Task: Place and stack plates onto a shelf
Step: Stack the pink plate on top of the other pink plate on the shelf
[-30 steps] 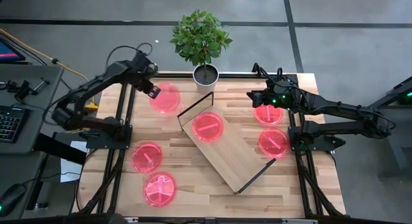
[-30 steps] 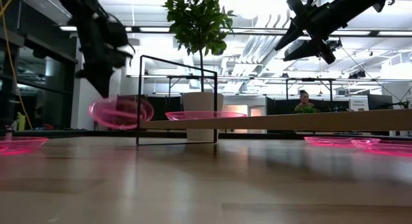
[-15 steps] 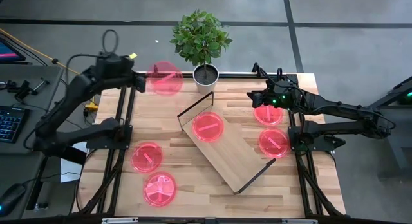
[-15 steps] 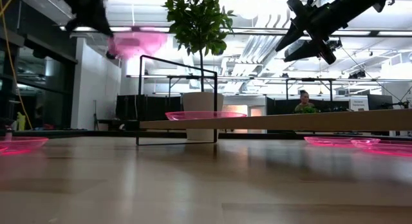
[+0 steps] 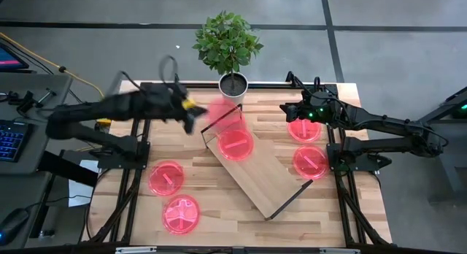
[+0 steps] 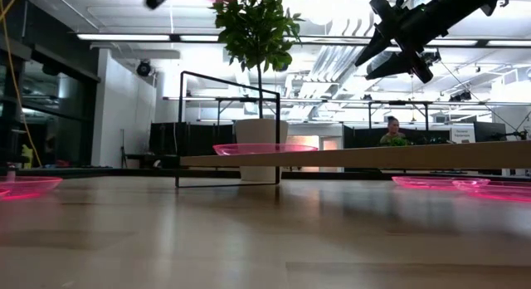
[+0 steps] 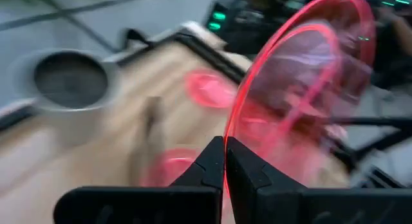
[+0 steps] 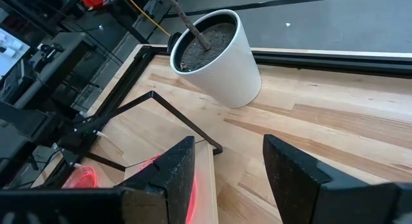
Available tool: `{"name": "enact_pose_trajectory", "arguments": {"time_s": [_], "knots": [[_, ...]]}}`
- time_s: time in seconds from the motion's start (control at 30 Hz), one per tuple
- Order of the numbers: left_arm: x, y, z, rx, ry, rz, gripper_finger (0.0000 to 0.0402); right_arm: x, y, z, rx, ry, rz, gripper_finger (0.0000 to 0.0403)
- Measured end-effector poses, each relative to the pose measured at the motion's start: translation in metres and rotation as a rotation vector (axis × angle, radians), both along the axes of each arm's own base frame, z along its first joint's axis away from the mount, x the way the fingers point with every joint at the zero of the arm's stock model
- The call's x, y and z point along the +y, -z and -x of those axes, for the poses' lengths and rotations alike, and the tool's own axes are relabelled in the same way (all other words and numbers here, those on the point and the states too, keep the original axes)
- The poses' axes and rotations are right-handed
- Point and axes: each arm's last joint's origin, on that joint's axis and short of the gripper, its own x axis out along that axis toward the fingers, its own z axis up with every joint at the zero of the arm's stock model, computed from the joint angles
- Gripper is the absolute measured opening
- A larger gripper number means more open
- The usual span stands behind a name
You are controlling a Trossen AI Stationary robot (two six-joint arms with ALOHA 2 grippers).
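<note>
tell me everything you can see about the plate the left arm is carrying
The carried plate is round, translucent pink-red plastic with a raised rim. The left gripper is shut on its edge, fingers pinching the rim, and it is held tilted. In the high view it hangs in the air, motion-blurred, over the end of the shelf nearest the plant pot, just above the plate lying there. Only the gripper touches it.

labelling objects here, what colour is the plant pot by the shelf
White, with dark soil inside. The round plant pot shows best in the right wrist view.
</note>
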Motion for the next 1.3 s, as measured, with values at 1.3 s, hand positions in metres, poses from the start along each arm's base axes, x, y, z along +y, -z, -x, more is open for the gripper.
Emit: {"name": "enact_pose_trajectory", "arguments": {"time_s": [1.3], "knots": [[-0.087, 0.141, -0.097, 0.075, -0.884, 0.623, 0.0000, 0.001, 0.007, 0.004, 0.088, -0.011, -0.010, 0.0167]]}}
